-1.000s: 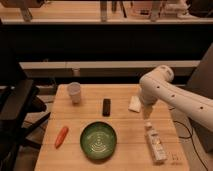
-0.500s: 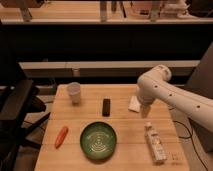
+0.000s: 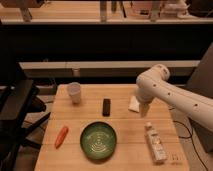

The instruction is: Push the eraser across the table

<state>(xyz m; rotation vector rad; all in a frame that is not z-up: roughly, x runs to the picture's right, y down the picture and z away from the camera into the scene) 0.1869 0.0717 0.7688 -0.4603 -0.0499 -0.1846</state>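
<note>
The eraser (image 3: 106,106) is a small dark rectangular block lying lengthwise near the middle of the light wooden table (image 3: 125,145). My white arm reaches in from the right, and the gripper (image 3: 144,111) points down over the table, to the right of the eraser and apart from it. The gripper hangs well above the table, to the right of a white folded cloth (image 3: 134,103). Nothing shows in the gripper.
A white cup (image 3: 74,92) stands at the back left. An orange carrot (image 3: 61,136) lies at the front left. A green bowl (image 3: 99,140) sits at the front middle. A white bottle (image 3: 155,142) lies at the front right. A dark chair (image 3: 15,107) stands left of the table.
The arm has edged slightly to the left and down. The eraser and the other objects have not moved.
</note>
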